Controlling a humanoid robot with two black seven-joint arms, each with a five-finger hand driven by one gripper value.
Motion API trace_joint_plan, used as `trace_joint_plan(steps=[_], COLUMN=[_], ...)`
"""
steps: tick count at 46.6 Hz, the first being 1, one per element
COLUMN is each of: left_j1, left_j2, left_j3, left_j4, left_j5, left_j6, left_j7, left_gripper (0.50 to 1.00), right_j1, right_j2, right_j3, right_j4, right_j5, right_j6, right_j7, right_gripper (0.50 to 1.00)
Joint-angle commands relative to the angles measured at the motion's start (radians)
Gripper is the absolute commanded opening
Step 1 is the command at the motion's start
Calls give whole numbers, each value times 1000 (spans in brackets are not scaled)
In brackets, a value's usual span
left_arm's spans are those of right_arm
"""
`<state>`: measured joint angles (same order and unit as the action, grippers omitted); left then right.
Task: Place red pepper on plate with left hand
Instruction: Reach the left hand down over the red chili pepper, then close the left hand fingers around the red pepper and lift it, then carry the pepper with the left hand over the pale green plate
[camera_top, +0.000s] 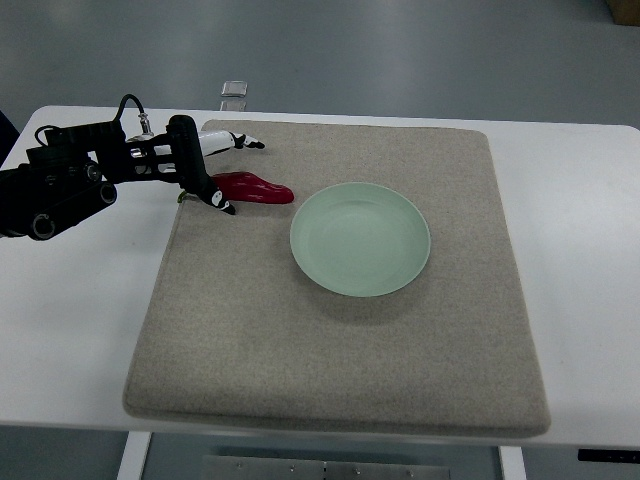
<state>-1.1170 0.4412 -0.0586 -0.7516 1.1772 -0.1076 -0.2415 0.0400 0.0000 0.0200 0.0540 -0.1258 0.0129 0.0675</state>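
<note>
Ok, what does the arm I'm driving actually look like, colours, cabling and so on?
The left arm is matt black and blocky, with round joint housings and a thin black cable looping above it. The left hand has a black frame with white finger segments and black fingertips. No markings are legible.

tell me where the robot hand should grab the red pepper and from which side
Best around the thick stem end of the glossy red pepper, coming from the picture's left. It lies flat on the beige felt mat, long axis left to right, tapering toward the pale green round plate. The left robot hand is already at that end, fingers spread above and below it, so closing across the width looks most secure.
</note>
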Motion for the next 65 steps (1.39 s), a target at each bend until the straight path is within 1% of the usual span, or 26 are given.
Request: trace_joint_plan(steps=[1,6,9,10,12,18,19,20,23,25,27,29,33,34,44,51,65], left_j1=[0,0,0,-1,-1,-1,-1,-1,-3,-7,-14,-17,-27,-29,-58,-81,-109], left_j2=[-13,-21,-21,-21,-21,-19,-18,-18,-16,-15,-13,-12,-9,-9,-4,34,36], left_j3=[0,0,5,8,16,17,17,17,19,19,17,17,17,17,11,6,6], left_j4=[15,15,15,15,15,15,15,15,15,15,14,14,9,8,-14,-92,-279], left_j5=[1,2,4,4,7,22,22,22,22,22,22,22,22,22,18,16,18], left_j6=[0,0,0,0,0,0,0,0,0,0,0,0,0,0,0,0,-6], left_j7=[2,7,7,7,7,7,7,7,7,7,7,7,7,7,-2,-10,-10], left_gripper=[984,962,872,853,842,714,701,698,622,611,587,553,506,500,500,500,500], right_j1=[0,0,0,0,0,0,0,0,0,0,0,0,0,0,0,0,0], right_j2=[0,0,0,0,0,0,0,0,0,0,0,0,0,0,0,0,0], right_j3=[0,0,0,0,0,0,0,0,0,0,0,0,0,0,0,0,0], right_j4=[0,1,1,0,1,0,1,0,0,1,1,1,0,1,0,0,1], right_j5=[0,0,0,0,0,0,0,0,0,0,0,0,0,0,0,0,0], right_j6=[1,1,-1,1,1,1,1,-1,-1,1,1,-1,-1,-1,1,-1,1], right_j7=[0,0,0,0,0,0,0,0,0,0,0,0,0,0,0,0,0], right_gripper=[928,928,928,928,928,928,928,928,928,928,928,928,928,928,928,928,928])
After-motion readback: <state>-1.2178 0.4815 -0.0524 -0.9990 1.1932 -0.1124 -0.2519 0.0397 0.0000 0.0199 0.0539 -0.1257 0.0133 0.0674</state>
